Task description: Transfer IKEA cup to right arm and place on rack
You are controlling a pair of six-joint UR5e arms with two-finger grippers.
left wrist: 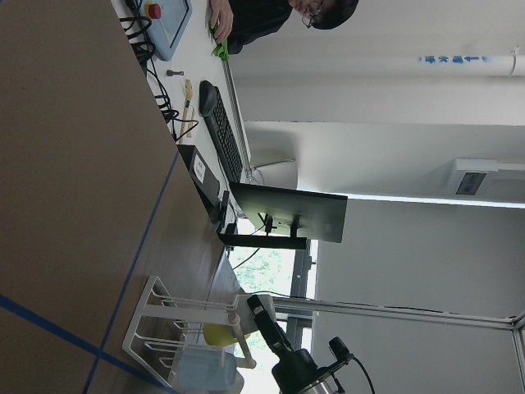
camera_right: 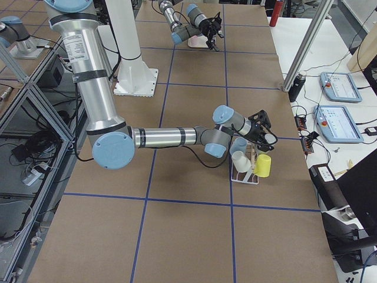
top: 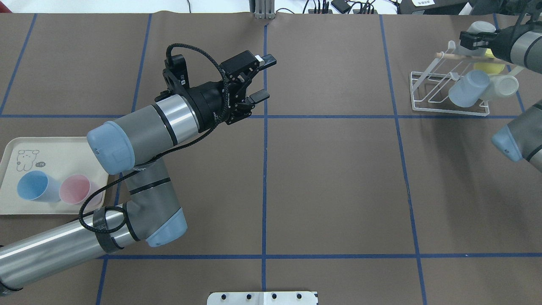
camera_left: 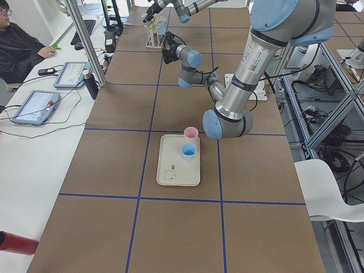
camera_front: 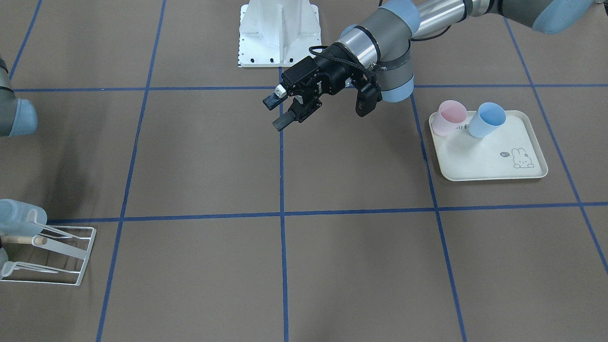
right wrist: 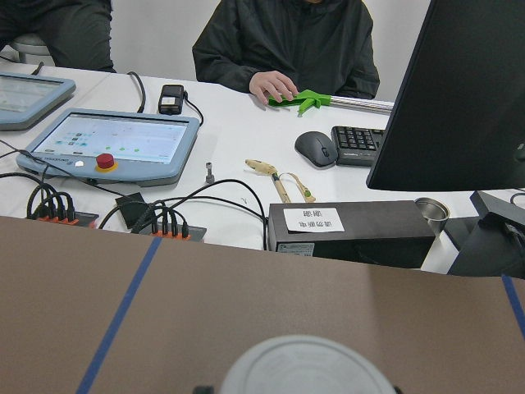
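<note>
My right pincer (top: 473, 36) clasps the pale IKEA cup (top: 481, 26) above the rack (top: 444, 111), base up, long axis roughly upright.

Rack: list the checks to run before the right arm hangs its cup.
1. Grip: the right gripper is shut on the pale cup: ok.
2. Other arm: the left gripper is open, empty and over mid-table: ok.
3. Position: the pale cup is close to the rack, by the dowel: ok.
4. Free prong beneath it: cannot tell; a blue cup, cream cup and yellow cup hang there.
5. The rack stands flat on the table: ok.
</note>
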